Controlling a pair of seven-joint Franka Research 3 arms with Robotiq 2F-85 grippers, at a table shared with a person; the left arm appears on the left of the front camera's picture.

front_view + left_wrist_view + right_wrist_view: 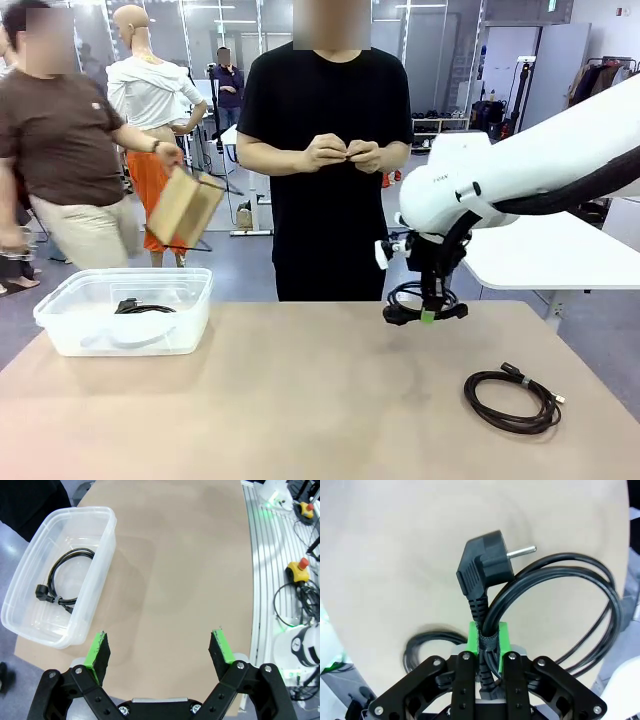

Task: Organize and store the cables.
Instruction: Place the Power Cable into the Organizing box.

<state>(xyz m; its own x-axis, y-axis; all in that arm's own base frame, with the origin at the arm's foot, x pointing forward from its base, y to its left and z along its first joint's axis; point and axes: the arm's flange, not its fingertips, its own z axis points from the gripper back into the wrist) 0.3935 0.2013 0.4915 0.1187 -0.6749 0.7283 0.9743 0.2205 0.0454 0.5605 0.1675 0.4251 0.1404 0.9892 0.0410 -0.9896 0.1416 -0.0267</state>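
1. table (300, 400): broad bare tan top btw me and the person. My carry runs right to left across it, so I judge a straight, level sweep w/ nothing to dodge
2. clear tub (60, 322): sits at the table's far-left corner, top open, w/ a stored coil (140, 307) lying flat inside. That's my drop target. Best to come in over the rim from above and release low, so the new one settles on or beside the stored coil w/o hanging over the wall
3. held coil (400, 314): hangs from my right pincer (488, 637) above the table, right of centre, clear of the surface. Its loops sit about level with the grip, so I want enough height for the lowest loop to pass the tub rim
4. loose coil (472, 392): flat on the table near the right front, well apart from the held coil. Prob the next pick, so no trailing loops across it
5. left pincer (159, 641): jaws wide apart, nothing btw them, looking down on the table w/ the tub ahead to one side. Better left out of the right arm's way
6. plug (485, 570): angled head w/ a bare pin, just past my right pads. Heavy end, may swing, so gentle accel
7. right pads (473, 637): clamped together on the cord bundle at its wrap, below the plug. The grip is narrow and off to one edge of the coil, so I judge it safe only w/o jerks
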